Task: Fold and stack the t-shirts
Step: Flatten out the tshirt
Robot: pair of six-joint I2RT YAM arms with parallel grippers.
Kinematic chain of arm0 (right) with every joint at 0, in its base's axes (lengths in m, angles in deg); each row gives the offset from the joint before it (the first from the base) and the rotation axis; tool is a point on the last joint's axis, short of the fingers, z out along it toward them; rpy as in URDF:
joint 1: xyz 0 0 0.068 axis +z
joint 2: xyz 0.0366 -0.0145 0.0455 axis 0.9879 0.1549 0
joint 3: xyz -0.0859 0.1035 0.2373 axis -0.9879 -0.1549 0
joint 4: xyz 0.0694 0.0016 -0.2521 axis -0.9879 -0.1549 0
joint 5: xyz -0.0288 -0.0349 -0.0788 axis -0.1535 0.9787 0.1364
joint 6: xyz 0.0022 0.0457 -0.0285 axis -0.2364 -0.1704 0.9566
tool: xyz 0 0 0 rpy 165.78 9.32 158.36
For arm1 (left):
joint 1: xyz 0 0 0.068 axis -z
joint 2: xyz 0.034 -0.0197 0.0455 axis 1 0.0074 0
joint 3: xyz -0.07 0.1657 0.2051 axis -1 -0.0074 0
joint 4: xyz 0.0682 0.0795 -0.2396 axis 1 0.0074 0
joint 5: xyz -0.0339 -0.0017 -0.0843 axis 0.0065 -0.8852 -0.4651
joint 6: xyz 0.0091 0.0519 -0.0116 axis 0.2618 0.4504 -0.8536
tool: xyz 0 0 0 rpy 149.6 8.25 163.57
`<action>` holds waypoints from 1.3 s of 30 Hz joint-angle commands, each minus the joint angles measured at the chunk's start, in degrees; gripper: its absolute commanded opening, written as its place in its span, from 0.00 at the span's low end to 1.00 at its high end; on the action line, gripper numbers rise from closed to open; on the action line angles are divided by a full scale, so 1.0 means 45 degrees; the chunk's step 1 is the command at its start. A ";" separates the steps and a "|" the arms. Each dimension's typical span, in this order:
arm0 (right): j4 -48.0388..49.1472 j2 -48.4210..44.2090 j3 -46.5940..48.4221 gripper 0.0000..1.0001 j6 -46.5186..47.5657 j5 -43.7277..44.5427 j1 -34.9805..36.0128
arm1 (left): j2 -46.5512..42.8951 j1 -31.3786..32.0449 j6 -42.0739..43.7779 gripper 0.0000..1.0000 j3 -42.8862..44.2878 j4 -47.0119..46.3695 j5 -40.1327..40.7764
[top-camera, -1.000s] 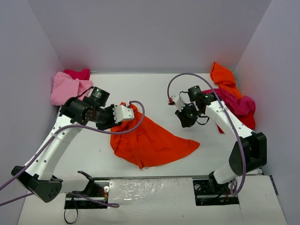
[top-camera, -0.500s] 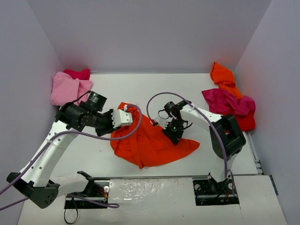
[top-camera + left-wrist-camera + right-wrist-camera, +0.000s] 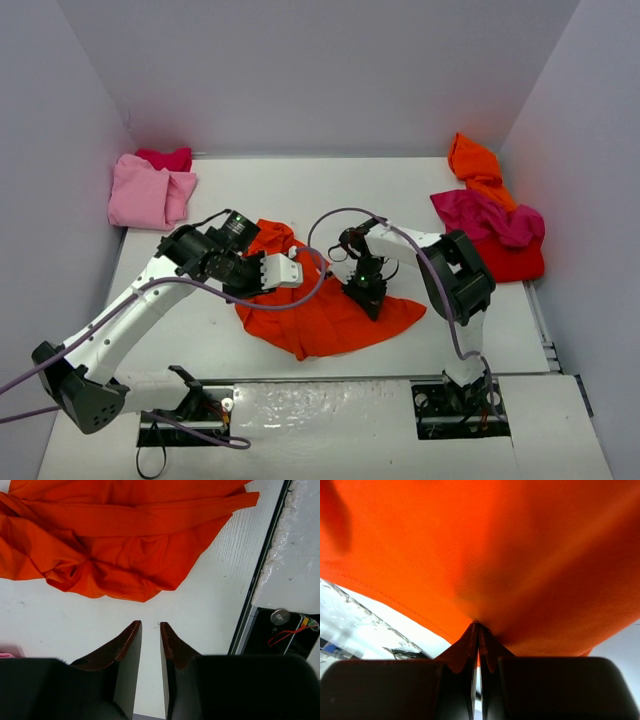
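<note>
White counter (image 3: 400,190), 3 pale walls (image 3: 320,70). Only the right wrist view shows right tool (image 3: 478,626) clenched on orange t-shirt (image 3: 495,555); left tool (image 3: 150,625) parted, seemingly empty.

A crumpled orange t-shirt (image 3: 320,305) lies spread near the worktop's (image 3: 300,190) near edge, about midway along it. The left pincer (image 3: 303,270) sits over the shirt's left part. The right pincer (image 3: 366,300) is down on the cloth further right (how its jaws stand cannot be read from up here). A light pink t-shirt (image 3: 145,192) lies in the far left corner, a deep pink t-shirt (image 3: 165,157) just behind it. Along the right edge lie a second orange shirt (image 3: 475,160), a magenta t-shirt (image 3: 490,215) and a red t-shirt (image 3: 515,262), heaped together.
</note>
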 commanded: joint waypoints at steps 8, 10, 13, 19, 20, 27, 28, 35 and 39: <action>0.2191 0.2445 0.3176 0.00 -0.1233 0.3757 -0.2917 | 0.0806 0.1159 -0.0221 0.15 -0.0188 -0.1379 0.0869; 0.2421 0.2675 0.3952 0.00 -0.1187 0.4005 -0.3305 | 0.0994 0.1305 -0.0270 0.13 -0.0191 -0.1663 0.1244; 0.2550 0.2966 0.5012 0.00 -0.1072 0.4843 -0.3458 | 0.1340 0.1396 -0.0300 0.09 -0.0104 -0.1989 0.1433; 0.3298 0.2792 0.6162 0.24 -0.0622 0.6261 -0.3492 | 0.1915 0.1396 -0.0542 0.01 0.0195 -0.2624 0.2110; 0.3278 0.2480 0.6223 0.41 -0.0545 0.6226 -0.3468 | 0.1949 0.1394 -0.0578 0.00 0.0289 -0.2658 0.2257; 0.1961 -0.1286 0.4809 0.78 0.0713 0.4002 -0.2952 | 0.1844 0.0987 -0.0987 0.00 0.0723 -0.3146 0.2946; 0.1633 -0.1828 0.4426 0.79 0.0845 0.3589 -0.2793 | 0.1891 0.0958 -0.1006 0.00 0.0667 -0.3250 0.2993; 0.0351 -0.3642 0.2713 0.64 0.1033 0.2208 -0.1818 | 0.1943 0.0909 -0.1062 0.00 0.0633 -0.3421 0.3313; -0.0241 -0.3965 0.2172 0.60 0.1262 0.1674 -0.1275 | 0.1625 0.0775 -0.1075 0.00 0.0494 -0.3390 0.3365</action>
